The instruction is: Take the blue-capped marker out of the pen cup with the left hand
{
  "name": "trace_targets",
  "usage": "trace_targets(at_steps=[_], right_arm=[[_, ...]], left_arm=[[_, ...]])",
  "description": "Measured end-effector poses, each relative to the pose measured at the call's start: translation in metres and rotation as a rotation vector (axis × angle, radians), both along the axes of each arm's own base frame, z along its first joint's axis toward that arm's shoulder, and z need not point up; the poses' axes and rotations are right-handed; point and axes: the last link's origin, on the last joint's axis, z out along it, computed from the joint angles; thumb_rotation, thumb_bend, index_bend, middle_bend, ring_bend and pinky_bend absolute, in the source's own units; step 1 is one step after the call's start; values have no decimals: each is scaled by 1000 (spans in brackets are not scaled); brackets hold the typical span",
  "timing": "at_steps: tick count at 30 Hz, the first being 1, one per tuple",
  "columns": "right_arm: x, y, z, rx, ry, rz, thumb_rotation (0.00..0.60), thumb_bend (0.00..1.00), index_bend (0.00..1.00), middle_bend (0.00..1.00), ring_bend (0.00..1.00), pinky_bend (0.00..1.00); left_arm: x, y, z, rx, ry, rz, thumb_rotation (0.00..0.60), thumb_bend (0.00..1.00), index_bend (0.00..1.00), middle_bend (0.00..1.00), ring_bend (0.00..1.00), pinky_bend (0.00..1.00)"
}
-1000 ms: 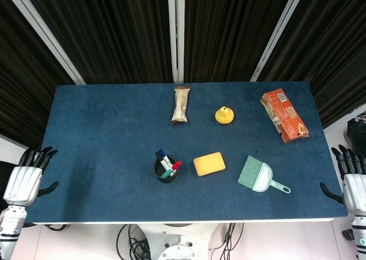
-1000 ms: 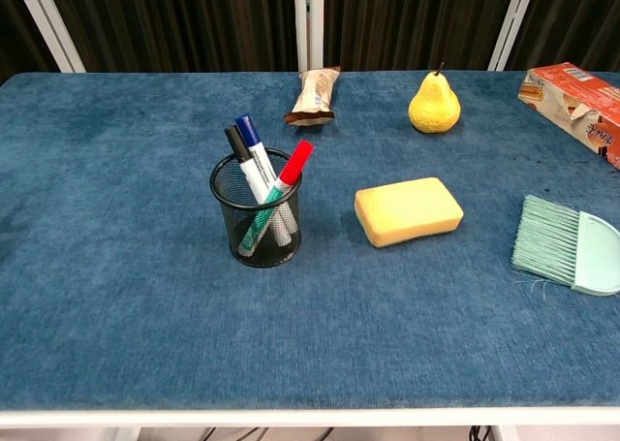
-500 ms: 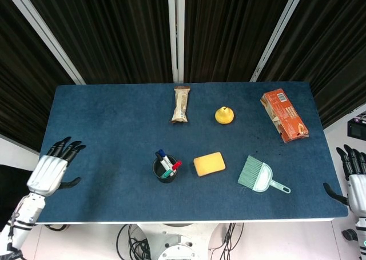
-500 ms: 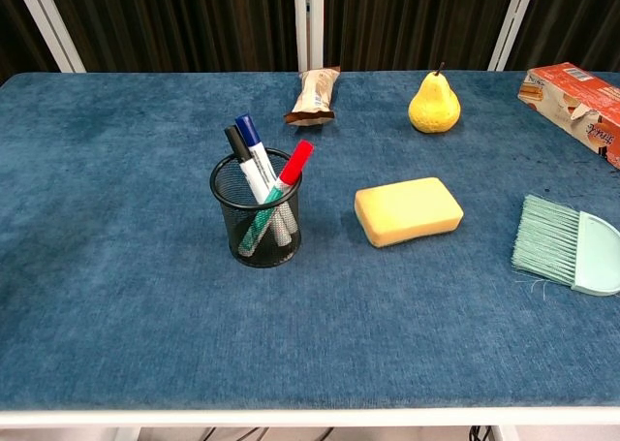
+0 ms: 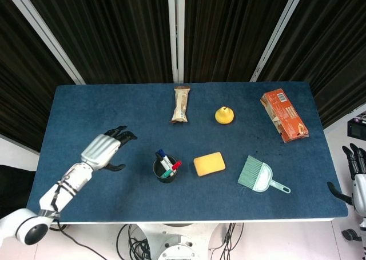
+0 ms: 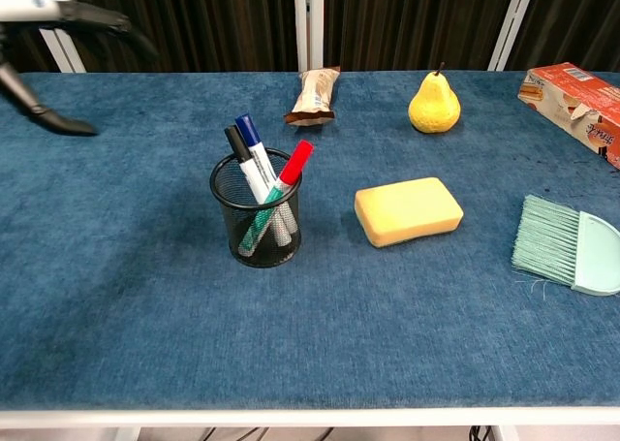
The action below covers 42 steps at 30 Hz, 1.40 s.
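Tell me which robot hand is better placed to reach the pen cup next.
Left. The left robot hand hangs open over the table just left of the pen cup, fingers pointing toward it. The right robot hand sits off the table's far right edge, with the brush between.

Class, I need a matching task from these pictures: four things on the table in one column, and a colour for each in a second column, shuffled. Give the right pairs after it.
Things:
1. pear
2. box
3. brush
4. pen cup

Colours:
A. black
B. pale green
C. yellow
D. orange-red

Pairs: 1-C, 2-D, 3-B, 4-A
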Motion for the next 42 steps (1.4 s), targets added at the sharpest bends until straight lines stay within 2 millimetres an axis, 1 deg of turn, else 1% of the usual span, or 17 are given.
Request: trace_targets(at_steps=[5, 6, 9, 13, 18, 20, 24, 28, 36, 42], right_arm=[[-3, -1, -2, 13, -4, -17, 600, 160, 0, 0, 0, 0], [-3, -1, -2, 15, -5, -21, 600, 160, 0, 0, 0, 0], [-4, -2, -3, 17, -5, -24, 600, 160, 0, 0, 0, 0], [-5, -3, -3, 18, -6, -28, 600, 160, 0, 0, 0, 0], [-10, -2, -2, 18, -12, -42, 600, 161, 0, 0, 0, 0], [-12, -2, -1, 17, -13, -50, 600, 160, 0, 0, 0, 0], [-15, -2, 0, 30, -15, -58, 600, 160, 0, 0, 0, 0], [-16, -1, 0, 37, -16, -57, 600, 161, 0, 0, 0, 0], [-21, -1, 1, 43, -27, -67, 600, 160, 0, 0, 0, 0], [-20, 0, 1, 64, -17, -61, 600, 160, 0, 0, 0, 0]], left_arm=[[26, 13, -16, -82, -8, 27, 600, 215, 193, 155, 46, 195], [34, 16, -22, -106, -8, 31, 600, 215, 193, 155, 46, 195], [48, 19, -32, -145, -8, 31, 600, 215, 195, 155, 46, 195], [64, 24, -47, -187, -12, 32, 600, 215, 203, 158, 47, 192], [78, 33, -57, -210, 11, 18, 600, 220, 213, 161, 47, 177], [81, 35, -59, -209, 20, 14, 600, 227, 234, 168, 55, 177], [87, 39, -64, -202, 39, 8, 600, 256, 315, 208, 75, 194], [89, 44, -66, -183, 61, 8, 600, 280, 357, 214, 77, 196], [87, 47, -67, -166, 87, 37, 600, 325, 379, 216, 77, 196], [88, 46, -65, -172, 98, 40, 600, 350, 419, 216, 77, 196]])
